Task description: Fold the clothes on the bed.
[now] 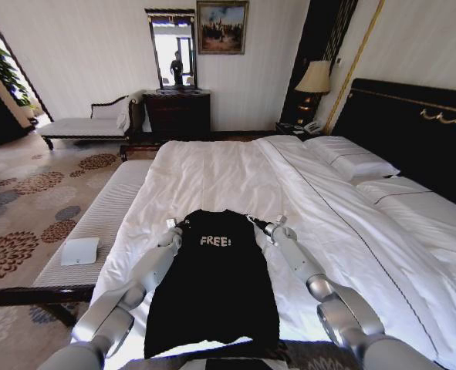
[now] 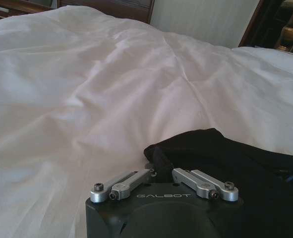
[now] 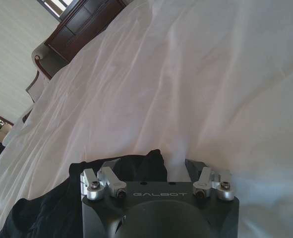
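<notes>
Black T-shirt (image 1: 212, 293) lies flat on bed (image 1: 228, 173), near foot end. Left pincer (image 1: 175, 229) pinches left shoulder corner; right pincer (image 1: 268, 227) spread at right shoulder. Risks: uneven lift skews fold; soft fabric slips; duvet caught along.

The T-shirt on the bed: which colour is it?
Black T-shirt with white lettering, best seen in the head view.

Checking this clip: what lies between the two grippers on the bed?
In the head view, the black T-shirt's top edge, just above its white lettering, spans the stretch from the left gripper to the right gripper. Beyond it the white sheet is bare.
</notes>
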Controlling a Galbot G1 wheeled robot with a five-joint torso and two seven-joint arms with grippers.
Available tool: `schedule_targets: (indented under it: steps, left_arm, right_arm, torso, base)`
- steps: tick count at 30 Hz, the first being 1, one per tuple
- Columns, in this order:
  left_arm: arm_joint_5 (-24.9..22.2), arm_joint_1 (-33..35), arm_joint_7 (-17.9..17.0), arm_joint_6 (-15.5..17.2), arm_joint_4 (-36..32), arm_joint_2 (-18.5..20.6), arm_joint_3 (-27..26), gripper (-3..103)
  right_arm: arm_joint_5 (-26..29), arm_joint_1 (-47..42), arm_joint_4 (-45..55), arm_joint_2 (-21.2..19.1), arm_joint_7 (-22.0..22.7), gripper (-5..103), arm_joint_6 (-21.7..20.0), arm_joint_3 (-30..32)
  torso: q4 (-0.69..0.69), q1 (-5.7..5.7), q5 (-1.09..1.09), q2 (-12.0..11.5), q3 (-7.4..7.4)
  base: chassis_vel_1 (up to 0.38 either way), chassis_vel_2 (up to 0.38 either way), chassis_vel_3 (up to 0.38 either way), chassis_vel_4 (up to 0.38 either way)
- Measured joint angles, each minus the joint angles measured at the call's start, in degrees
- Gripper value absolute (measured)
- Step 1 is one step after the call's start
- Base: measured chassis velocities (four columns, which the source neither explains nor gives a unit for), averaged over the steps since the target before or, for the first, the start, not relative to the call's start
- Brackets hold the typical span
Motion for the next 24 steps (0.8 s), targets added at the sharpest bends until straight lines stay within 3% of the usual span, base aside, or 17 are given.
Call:
schedule_targets:
  steps: [3,5,15,20,24]
  left_arm:
    - [0.00,-0.03,0.06,0.00,0.41,-0.22,-0.02,1]
    - [0.00,-0.04,0.07,0.00,0.44,-0.29,-0.03,1]
    - [-0.06,-0.48,0.16,0.02,0.89,-0.47,-0.03,1]
    - [-0.10,-0.48,0.16,0.03,0.88,-0.39,-0.03,1]
    - [-0.17,-0.53,0.16,0.02,0.97,-0.33,-0.03,1]
  right_arm:
    - [-0.44,-0.18,-0.06,0.24,-0.07,60,0.02,0.39]
    - [-0.58,-0.40,-0.06,0.30,-0.14,60,0.04,0.49]
    - [-1.42,-1.15,0.00,0.32,-0.78,17,0.17,0.40]
    - [-1.39,-0.81,0.05,0.24,-0.78,3,0.21,-0.12]
    - [-1.31,-0.53,0.03,0.32,-0.72,1,0.34,-0.54]
  torso:
    - [0.01,0.00,0.00,0.00,0.00]
    - [0.01,0.00,0.00,0.00,0.00]
    - [0.01,0.00,0.00,0.00,0.00]
    - [0.01,0.00,0.00,0.00,0.00]
    - [0.01,0.00,0.00,0.00,0.00]
  base:
    - [0.000,0.000,0.000,0.000]
    - [0.000,0.000,0.000,0.000]
    - [0.000,0.000,0.000,0.000]
    - [0.000,0.000,0.000,0.000]
    - [0.000,0.000,0.000,0.000]
